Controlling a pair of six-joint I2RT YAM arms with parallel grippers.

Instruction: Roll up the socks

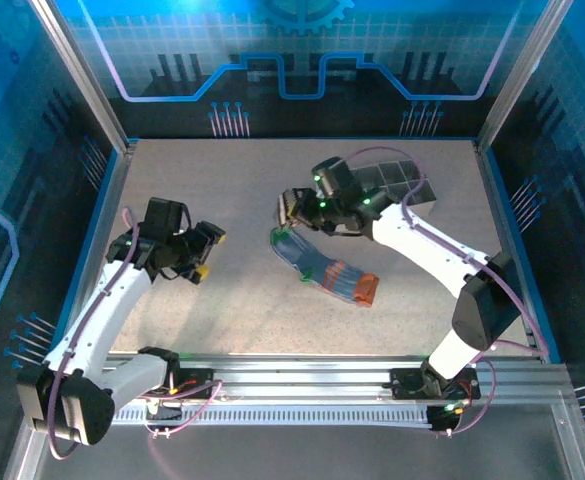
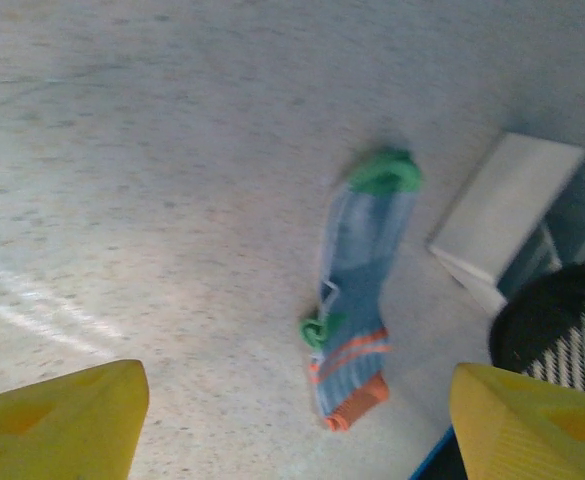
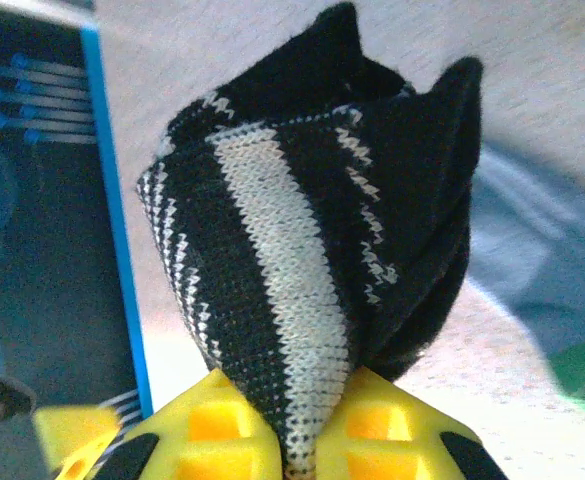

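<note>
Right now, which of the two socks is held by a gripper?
The black white-striped sock, pinched in the right gripper. The blue-grey sock with the green cuff lies flat on the table instead.

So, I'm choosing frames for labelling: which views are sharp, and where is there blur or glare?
Top external: sharp, evenly lit, the blue-grey sock clear. Left wrist: soft and blurred throughout, pale glare streaks on the table. Right wrist: the black sock pinched in the right claw is crisp knit; everything behind it is out of focus.
</note>
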